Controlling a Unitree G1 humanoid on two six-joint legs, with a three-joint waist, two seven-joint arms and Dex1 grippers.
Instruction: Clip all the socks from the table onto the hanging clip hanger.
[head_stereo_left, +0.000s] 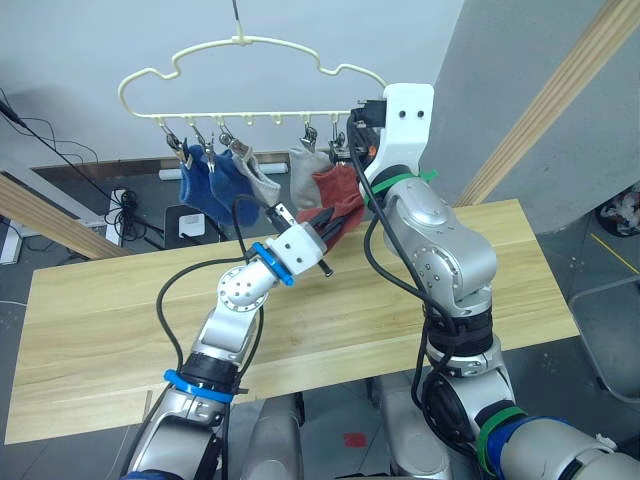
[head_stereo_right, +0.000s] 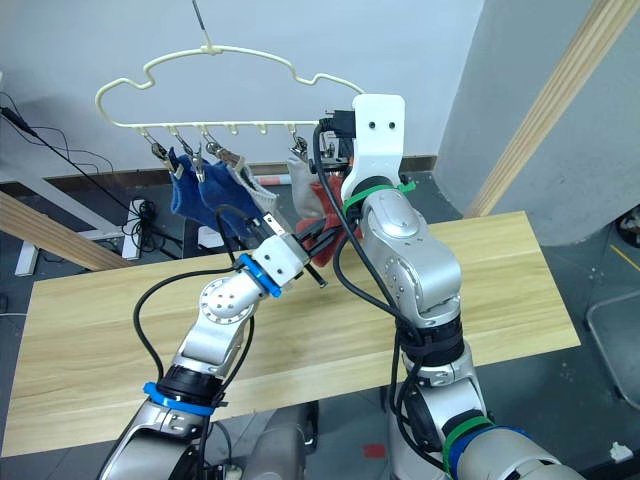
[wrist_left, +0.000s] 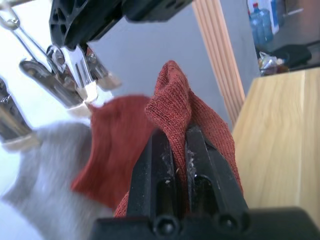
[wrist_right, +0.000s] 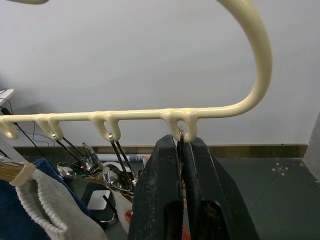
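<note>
The left hand (wrist_left: 175, 150) pinches a red sock (wrist_left: 172, 100) tight between its two black fingers and holds it up just under the hanger (head_stereo_left: 250, 45). The right hand (wrist_right: 181, 150) is pressed together on the last clip (wrist_left: 82, 75) at the right end of the hanger. Another red sock (wrist_left: 112, 140) hangs right beside it. Two blue socks (head_stereo_left: 205, 180) and two grey socks (head_stereo_left: 258, 178) hang from other clips in the row. The hanger hangs above the far edge of the wooden worktop (head_stereo_left: 120, 300).
</note>
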